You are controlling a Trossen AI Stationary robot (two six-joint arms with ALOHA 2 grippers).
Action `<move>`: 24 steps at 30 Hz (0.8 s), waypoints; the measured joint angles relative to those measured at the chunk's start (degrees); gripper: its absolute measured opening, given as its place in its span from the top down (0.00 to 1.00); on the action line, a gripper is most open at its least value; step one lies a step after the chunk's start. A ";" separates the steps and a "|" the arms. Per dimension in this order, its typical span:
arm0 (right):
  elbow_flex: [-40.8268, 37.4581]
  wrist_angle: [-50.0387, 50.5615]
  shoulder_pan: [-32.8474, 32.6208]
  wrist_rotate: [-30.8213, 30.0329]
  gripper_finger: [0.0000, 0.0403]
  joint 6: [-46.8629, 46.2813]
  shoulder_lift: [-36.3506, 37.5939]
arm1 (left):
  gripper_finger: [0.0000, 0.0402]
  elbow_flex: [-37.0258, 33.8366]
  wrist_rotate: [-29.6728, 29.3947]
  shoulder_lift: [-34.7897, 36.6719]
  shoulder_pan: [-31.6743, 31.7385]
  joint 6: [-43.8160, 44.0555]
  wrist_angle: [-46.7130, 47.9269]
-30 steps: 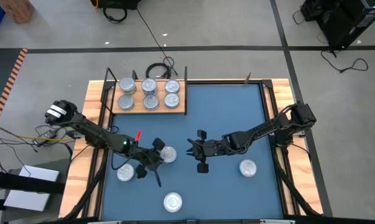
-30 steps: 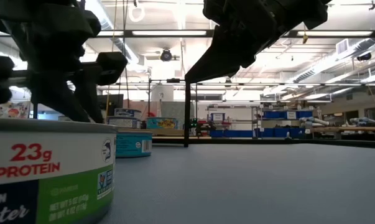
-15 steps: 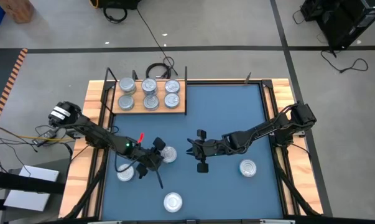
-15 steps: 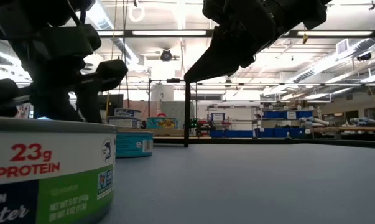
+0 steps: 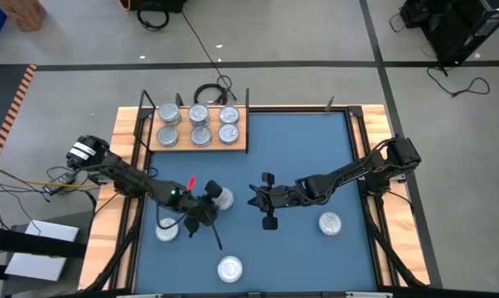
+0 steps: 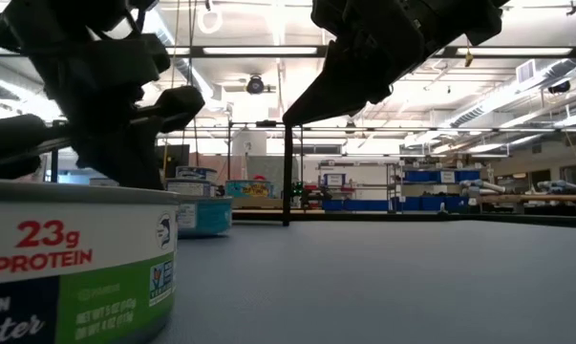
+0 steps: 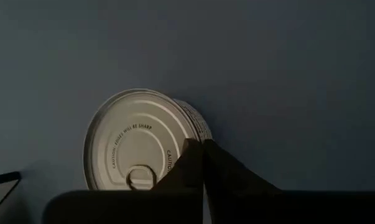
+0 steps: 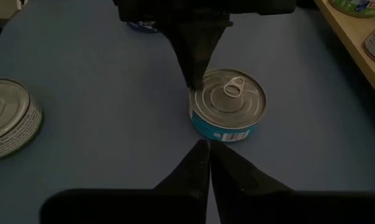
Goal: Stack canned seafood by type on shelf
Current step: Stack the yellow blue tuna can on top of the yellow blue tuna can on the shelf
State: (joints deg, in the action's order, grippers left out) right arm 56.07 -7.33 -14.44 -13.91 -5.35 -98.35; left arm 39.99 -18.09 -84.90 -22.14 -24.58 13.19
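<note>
Blue table mat (image 5: 299, 149) across most of the high view, wood border around it. Shelf (image 5: 198, 142) at 11 o'clock on the mat, light-brown board with black uprights, six silver tins (image 5: 199, 126) on it in a two-by-three block. Loose tins on the mat: one at 7 o'clock near the left edge (image 5: 166, 231), one at 6 o'clock (image 5: 230, 267), one at 4 o'clock (image 5: 329, 223), and a teal-sided tin (image 8: 228, 104) just left of centre, flat on its base, pull-tab lid up, round so no long axis to line up on. Left arm stretched in low from 9 o'clock; left gripper (image 5: 211, 204) tips touching that tin's rim on its 8 o'clock side, fingers pressed together, nothing between them. Right arm reaching in from 3 o'clock, forearm level; right gripper (image 5: 258, 201) near the tin at its 3 o'clock side, apart from it, fingers (image 8: 186, 169) together and empty. Judgement: left clearly nearer; either one needs to open before any grasp, so tin not yet held.
</note>
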 joint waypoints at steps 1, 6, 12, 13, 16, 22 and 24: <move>0.00 -0.02 -0.01 0.00 0.94 0.29 0.00 | 0.99 0.39 0.17 0.08 0.05 0.67 0.18; 0.00 0.01 -0.04 0.00 0.93 0.59 0.00 | 1.00 1.69 2.72 0.93 1.45 3.81 0.95; 0.00 -0.03 -0.16 -1.18 0.85 1.59 0.00 | 1.00 1.85 6.57 4.39 4.34 9.09 1.20; 0.00 -0.01 -0.25 -2.29 0.83 2.13 0.00 | 1.00 1.86 7.64 4.84 4.84 10.13 0.61; 0.00 -0.02 -0.46 -5.04 0.75 3.93 0.02 | 1.00 1.88 9.14 5.98 5.96 12.84 -0.02; 0.00 -0.48 -0.51 -5.55 0.63 6.53 0.04 | 1.00 1.90 11.57 6.42 7.53 15.62 -2.23; 0.00 -0.55 -0.58 -5.57 0.61 7.62 0.04 | 1.00 1.90 12.25 6.87 7.97 15.92 -2.39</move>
State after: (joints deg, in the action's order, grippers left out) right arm 56.07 -7.88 -15.01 -19.49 2.28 -98.30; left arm 41.89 -5.84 -78.04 -14.17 -8.66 10.80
